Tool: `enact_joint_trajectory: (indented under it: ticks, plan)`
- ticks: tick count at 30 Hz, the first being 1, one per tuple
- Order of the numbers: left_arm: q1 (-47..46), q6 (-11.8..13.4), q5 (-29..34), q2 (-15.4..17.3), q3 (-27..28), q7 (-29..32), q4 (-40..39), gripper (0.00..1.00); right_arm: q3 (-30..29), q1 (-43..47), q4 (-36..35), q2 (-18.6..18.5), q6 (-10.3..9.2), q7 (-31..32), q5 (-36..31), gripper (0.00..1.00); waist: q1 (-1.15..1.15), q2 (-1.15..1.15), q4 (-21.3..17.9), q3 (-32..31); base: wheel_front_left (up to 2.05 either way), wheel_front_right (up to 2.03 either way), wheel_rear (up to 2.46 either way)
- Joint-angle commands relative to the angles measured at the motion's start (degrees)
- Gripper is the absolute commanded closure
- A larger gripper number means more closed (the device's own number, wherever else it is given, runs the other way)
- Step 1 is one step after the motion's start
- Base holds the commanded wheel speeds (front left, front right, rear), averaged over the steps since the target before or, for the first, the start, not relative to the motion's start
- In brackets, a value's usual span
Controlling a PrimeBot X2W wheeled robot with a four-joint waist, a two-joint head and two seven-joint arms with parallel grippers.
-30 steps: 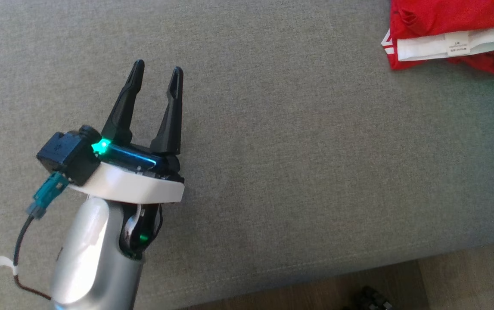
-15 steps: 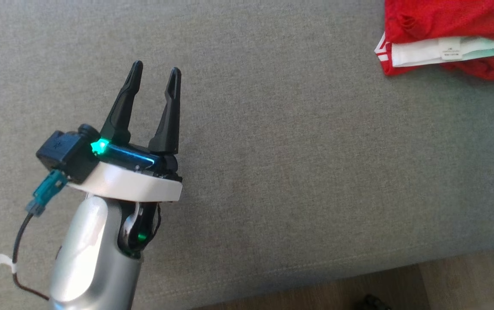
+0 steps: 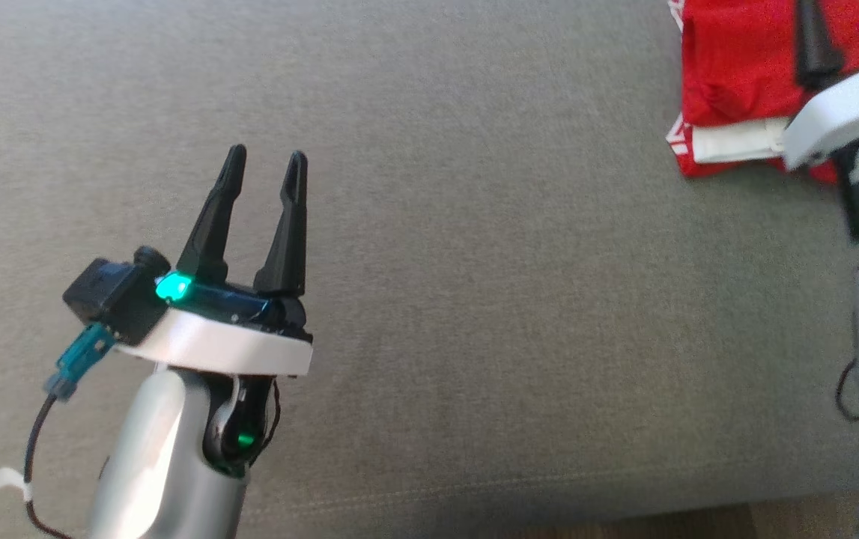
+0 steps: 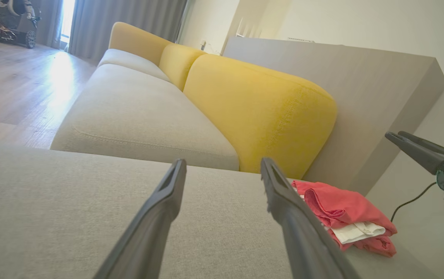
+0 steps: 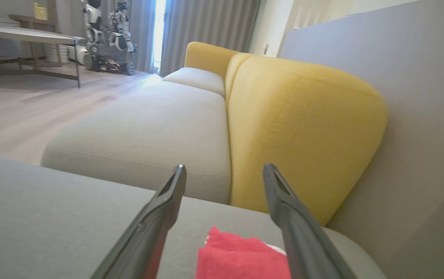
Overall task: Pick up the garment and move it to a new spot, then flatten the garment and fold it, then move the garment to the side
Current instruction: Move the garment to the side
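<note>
Grey seat (image 3: 474,262) spreads under both arms, with a yellow backrest (image 4: 260,116) beyond it and wood floor (image 4: 12,85) off to the left. The garment (image 3: 736,60) lies on the seat at the far right, folded into a red bundle with a white panel (image 3: 732,142) showing along its near edge. The left gripper (image 3: 265,159) hovers over bare seat at the near left, well apart from the garment, its two fingers spread with nothing between them. The right gripper (image 5: 224,168) is above the garment: its own wrist view shows the fingers apart and empty, with red cloth below the gap. Seen from the left wrist, it hangs raised, clear of the bundle. In the head view one of its dark fingers (image 3: 812,37) crosses the red cloth, and its pale wrist covers part of the white panel.
</note>
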Motion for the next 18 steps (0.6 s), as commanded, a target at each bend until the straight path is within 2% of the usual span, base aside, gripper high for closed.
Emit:
enact_joint_trajectory:
  ticks: [1,12,18]
  plan:
    - [0.0,-0.3,-0.7,0.4,2.5,-0.3,-2.0,0.00,1.4,1.2,-3.5,1.0,-0.05,0.3,1.0,0.00,0.00,0.00,2.1,-2.3,0.00,0.00,0.00]
    - [3.1,0.4,-2.3,0.3,3.3,-0.3,-2.6,0.00,4.8,11.2,-8.2,5.7,-0.05,0.1,4.1,0.00,0.00,0.00,5.7,-6.0,0.00,0.00,0.00]
    - [5.3,0.9,-1.5,0.3,3.6,-0.3,-2.6,0.00,6.8,17.7,-7.7,7.6,-0.05,-3.8,5.8,0.00,0.00,0.00,7.8,-8.7,0.00,0.00,0.00]
